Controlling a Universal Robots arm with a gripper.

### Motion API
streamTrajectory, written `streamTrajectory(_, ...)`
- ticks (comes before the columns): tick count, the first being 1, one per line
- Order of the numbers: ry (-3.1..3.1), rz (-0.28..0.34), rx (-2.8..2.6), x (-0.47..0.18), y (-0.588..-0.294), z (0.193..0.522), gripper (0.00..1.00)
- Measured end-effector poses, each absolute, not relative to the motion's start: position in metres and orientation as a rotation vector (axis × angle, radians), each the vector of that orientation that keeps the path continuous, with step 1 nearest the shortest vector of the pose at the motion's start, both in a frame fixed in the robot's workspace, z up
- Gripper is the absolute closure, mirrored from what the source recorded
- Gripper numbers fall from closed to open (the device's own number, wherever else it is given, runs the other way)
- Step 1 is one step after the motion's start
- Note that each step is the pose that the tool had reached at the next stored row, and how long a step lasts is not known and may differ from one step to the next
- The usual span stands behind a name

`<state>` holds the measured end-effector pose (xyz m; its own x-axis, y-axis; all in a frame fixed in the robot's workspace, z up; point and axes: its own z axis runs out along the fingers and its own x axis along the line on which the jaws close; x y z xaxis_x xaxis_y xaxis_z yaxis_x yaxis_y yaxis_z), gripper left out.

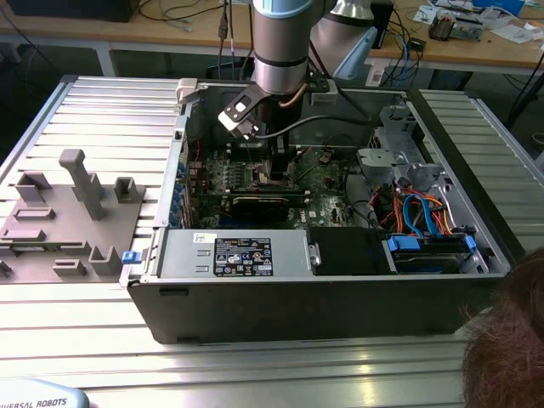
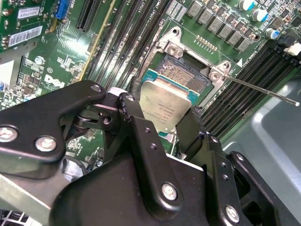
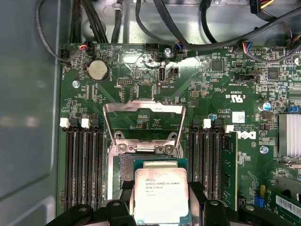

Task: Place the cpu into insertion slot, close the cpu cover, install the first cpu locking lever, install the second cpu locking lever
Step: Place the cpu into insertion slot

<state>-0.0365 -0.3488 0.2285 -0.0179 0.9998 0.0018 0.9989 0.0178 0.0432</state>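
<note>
Your arm reaches down into the open computer case [image 1: 297, 297] in the exterior view, with the gripper [image 2: 162, 123] low over the green motherboard [image 3: 141, 80]. Its two black fingers [image 2: 136, 122] are pinched on opposite edges of the cpu [image 3: 162, 195], silver-grey top facing up. In both wrist views the chip sits over the insertion slot [image 2: 181, 75], covering part of it and leaving a strip of bare contact pins exposed along one side. It looks slightly tilted, and you probably cannot tell from these angles whether its underside touches the pins. The cpu cover [image 3: 143, 108] is swung open: its silvery frame stands up from its hinge just beyond the slot, between the banks of memory slots [image 3: 82, 165]. A thin locking lever [image 2: 261, 89] sticks out from one corner of the slot, unlatched and angled away from it.
</note>
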Motion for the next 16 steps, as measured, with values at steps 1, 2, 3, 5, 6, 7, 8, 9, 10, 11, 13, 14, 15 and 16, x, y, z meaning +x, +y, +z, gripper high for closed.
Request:
streamTrajectory(1,2.22,0.05,2.181,-0.0366,-0.3488,0.2282,0.45)
streamTrajectory(2,2.22,0.05,2.181,-0.0365,-0.3488,0.228,0.45)
streamTrajectory(3,2.22,0.05,2.181,-0.0365,-0.3488,0.2278,0.45)
streamTrajectory(5,2.22,0.05,2.181,-0.0366,-0.3488,0.2275,0.45)
streamTrajectory(6,2.22,0.05,2.181,-0.0365,-0.3488,0.2273,0.45)
streamTrajectory(7,2.22,0.05,2.181,-0.0365,-0.3488,0.2271,0.45)
streamTrajectory(8,2.22,0.05,2.182,-0.0365,-0.3488,0.2269,0.45)
streamTrajectory(9,2.22,0.05,2.182,-0.0365,-0.3488,0.2268,0.45)
streamTrajectory(10,2.219,0.05,2.182,-0.0366,-0.3488,0.2266,0.45)
streamTrajectory(11,2.219,0.05,2.182,-0.0366,-0.3488,0.2264,0.45)
streamTrajectory(13,2.219,0.05,2.182,-0.0366,-0.3488,0.226,0.45)
streamTrajectory(14,2.219,0.05,2.182,-0.0365,-0.3488,0.2258,0.45)
streamTrajectory(15,2.219,0.05,2.182,-0.0366,-0.3488,0.2256,0.45)
streamTrajectory(16,2.219,0.05,2.182,-0.0366,-0.3488,0.2254,0.45)
